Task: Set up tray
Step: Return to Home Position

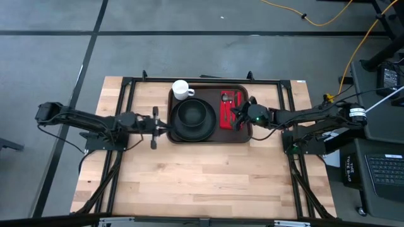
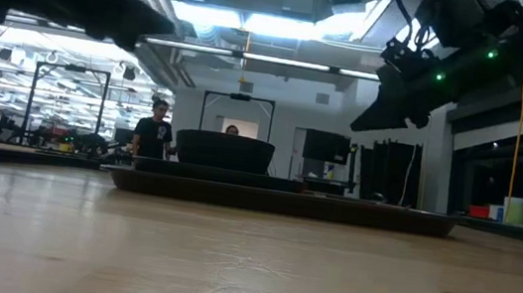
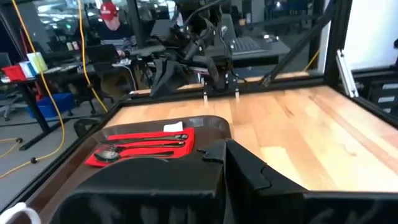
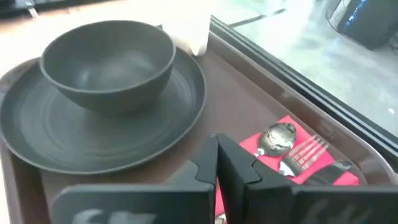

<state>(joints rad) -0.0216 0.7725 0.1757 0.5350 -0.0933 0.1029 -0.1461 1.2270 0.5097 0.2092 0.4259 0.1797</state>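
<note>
The dark brown tray lies flat at the table's far middle. On it sit a round black plate with a black bowl, a white mug at its far left corner, and a red napkin carrying a spoon and a fork. My left gripper hovers shut just off the tray's left rim. My right gripper is shut and raised above the tray, over the napkin. The low view shows both grippers well above the tray.
Bare wooden tabletop stretches from the tray toward the near edge. Black frame rails run along the table's left, right and far sides. People stand in the room beyond the table.
</note>
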